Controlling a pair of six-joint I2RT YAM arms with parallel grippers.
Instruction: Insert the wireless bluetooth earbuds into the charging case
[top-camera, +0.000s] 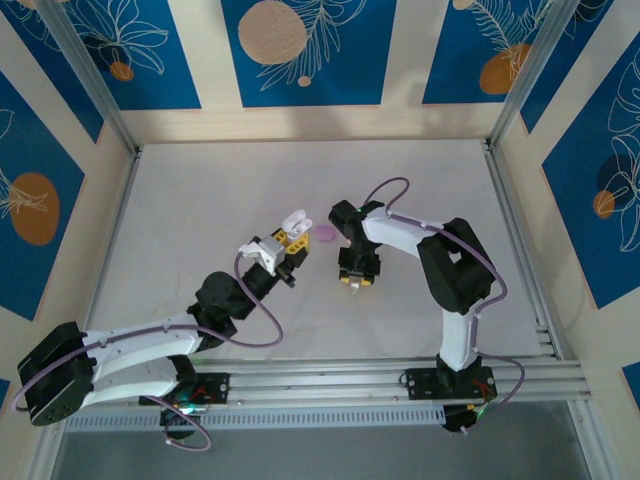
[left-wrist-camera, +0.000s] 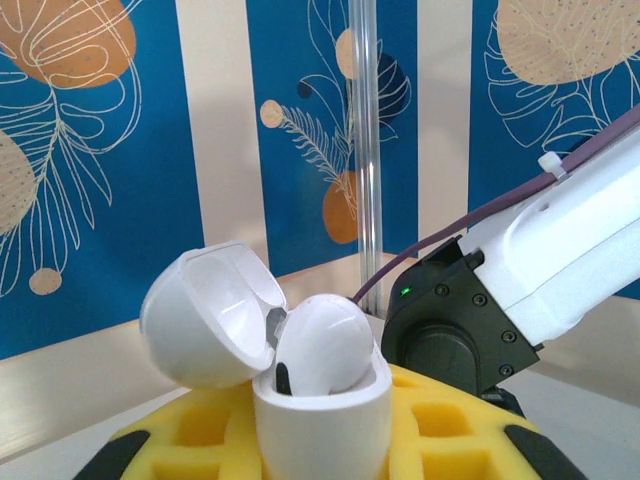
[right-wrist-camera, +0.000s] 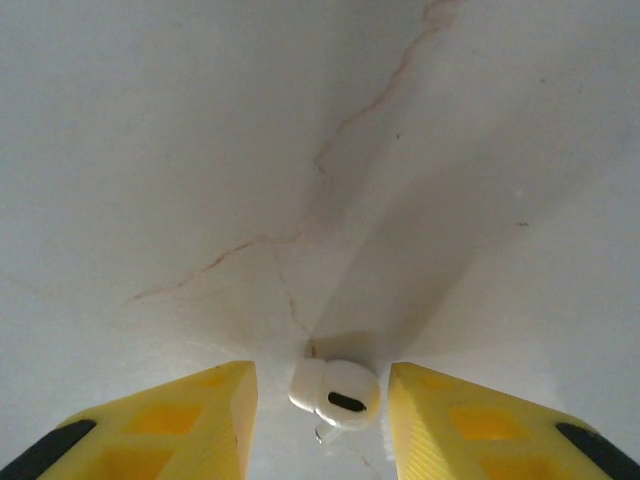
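The right gripper (right-wrist-camera: 320, 370) hangs low with its yellow fingers partly open and empty, straddling a loose white earbud (right-wrist-camera: 335, 393) that lies on the table (right-wrist-camera: 200, 150). Nearby, the left gripper (top-camera: 288, 243) is clamped on the white charging case (left-wrist-camera: 322, 425), its lid (left-wrist-camera: 210, 315) swung open and one seated earbud (left-wrist-camera: 320, 345) in place. The step in hand looks like picking up the loose bud. That calls for closing gently so it does not skid, then lifting it across to the open case.

Bright, even light; soft shadows.
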